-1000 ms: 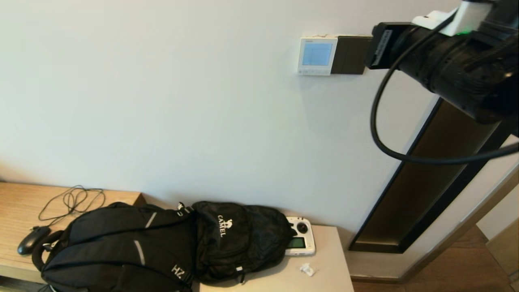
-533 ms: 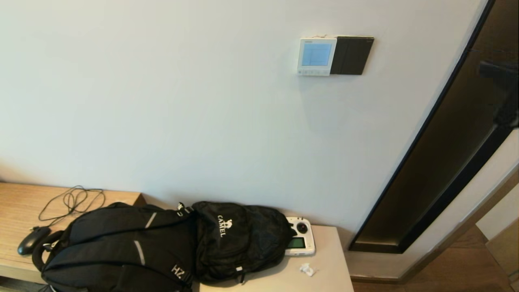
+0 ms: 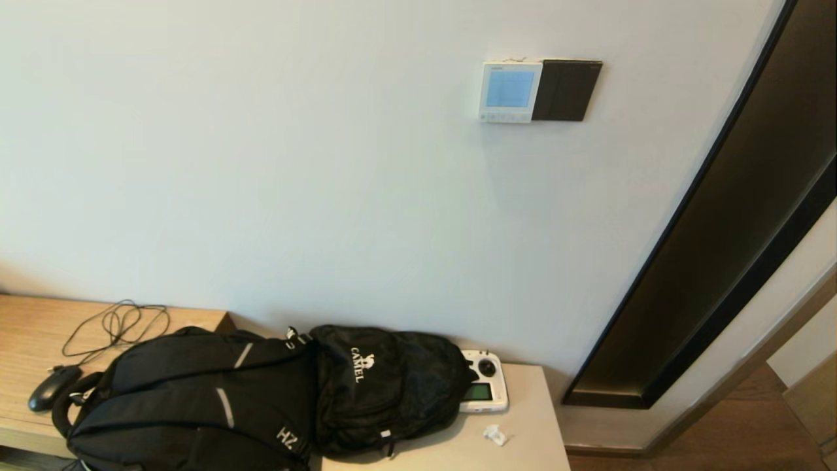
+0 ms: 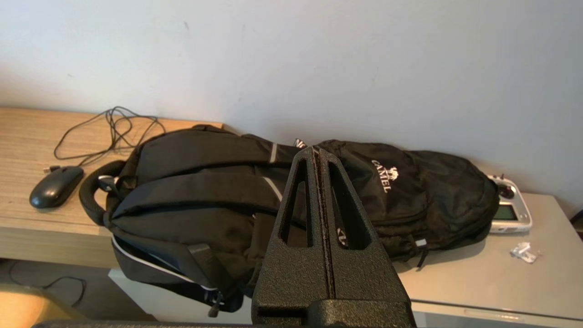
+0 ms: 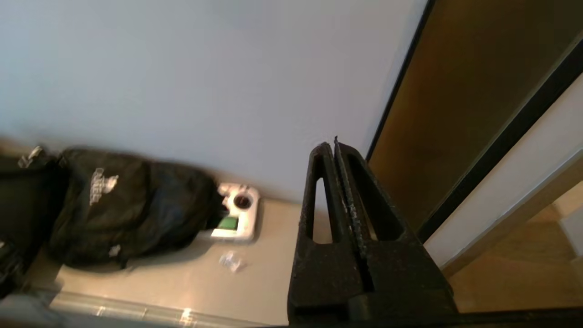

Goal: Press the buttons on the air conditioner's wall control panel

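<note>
The air conditioner's wall control panel (image 3: 510,91) is a small white square with a light-blue screen, high on the white wall. Its row of tiny pale buttons (image 3: 504,117) runs along its bottom edge. Neither arm shows in the head view. My right gripper (image 5: 332,145) is shut and empty, low down, facing the wall above the grey table's right end; the panel is out of its view. My left gripper (image 4: 315,152) is shut and empty, held in front of the black backpacks.
A plain black plate (image 3: 567,90) adjoins the panel's right side. Two black backpacks (image 3: 261,392) lie on the table, with a white handheld controller (image 3: 485,389), a mouse (image 3: 52,386) and a cable. A dark door frame (image 3: 713,229) slants at right.
My right arm, which stood up beside the black plate one second ago, has dropped out of the head view. The panel and the table's things have not moved.
</note>
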Motion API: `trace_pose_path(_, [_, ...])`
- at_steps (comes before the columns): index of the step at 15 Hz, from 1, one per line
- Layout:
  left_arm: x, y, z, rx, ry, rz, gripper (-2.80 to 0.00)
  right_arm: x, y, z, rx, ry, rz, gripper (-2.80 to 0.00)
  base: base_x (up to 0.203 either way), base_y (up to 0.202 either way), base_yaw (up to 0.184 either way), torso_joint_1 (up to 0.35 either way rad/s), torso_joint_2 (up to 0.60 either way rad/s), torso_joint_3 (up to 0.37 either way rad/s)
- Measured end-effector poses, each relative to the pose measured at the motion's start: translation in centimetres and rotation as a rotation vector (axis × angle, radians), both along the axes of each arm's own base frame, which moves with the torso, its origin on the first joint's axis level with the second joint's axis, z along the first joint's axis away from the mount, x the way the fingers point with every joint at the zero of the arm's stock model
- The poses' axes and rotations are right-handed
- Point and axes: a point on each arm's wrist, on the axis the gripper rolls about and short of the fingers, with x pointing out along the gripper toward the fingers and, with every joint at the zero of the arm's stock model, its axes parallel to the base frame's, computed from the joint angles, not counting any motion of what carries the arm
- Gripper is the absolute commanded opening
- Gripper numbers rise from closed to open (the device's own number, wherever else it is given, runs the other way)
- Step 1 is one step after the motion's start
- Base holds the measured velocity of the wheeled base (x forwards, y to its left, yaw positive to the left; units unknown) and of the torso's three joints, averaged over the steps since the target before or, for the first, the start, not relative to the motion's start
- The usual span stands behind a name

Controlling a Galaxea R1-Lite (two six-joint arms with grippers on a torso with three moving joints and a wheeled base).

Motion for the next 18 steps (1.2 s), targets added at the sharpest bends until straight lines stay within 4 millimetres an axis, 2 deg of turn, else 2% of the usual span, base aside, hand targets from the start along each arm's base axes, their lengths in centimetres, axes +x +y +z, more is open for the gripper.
trace_pose_path(3, [0.0, 0.0, 0.0, 0.0, 0.0, 0.0, -2.8, -2.1, -0.2, -5.0, 0.003, 0.102, 0.04, -2.8, 0.0, 0.0, 0.0, 0.0, 0.0, 0.0])
trace_pose_path(8, [0.0, 0.0, 0.0, 0.0, 0.0, -0.001, -2.8, -2.2, -0.2, -10.5, 0.008, 0.132, 0.04, -2.8, 0.0, 0.0, 0.0, 0.0, 0.0, 0.0])
trace_pose_path(10, [0.0, 0.0, 0.0, 0.0, 0.0, 0.0, -2.8, -2.2, -0.2, -11.5, 0.009, 0.149, 0.048, -2.8, 0.0, 0.0, 0.0, 0.0, 0.0, 0.0])
trace_pose_path(14, [0.0, 0.0, 0.0, 0.0, 0.0, 0.0, -2.8, -2.2, -0.1, -11.4, -0.019, 0.12, 0.095, -2.8, 0.0, 0.0, 0.0, 0.0, 0.0, 0.0])
trace_pose_path(18, [0.0, 0.0, 0.0, 0.0, 0.0, 0.0, -2.8, -2.3, -0.1, -12.1, 0.013, 0.185, 0.071, -2.8, 0.0, 0.0, 0.0, 0.0, 0.0, 0.0])
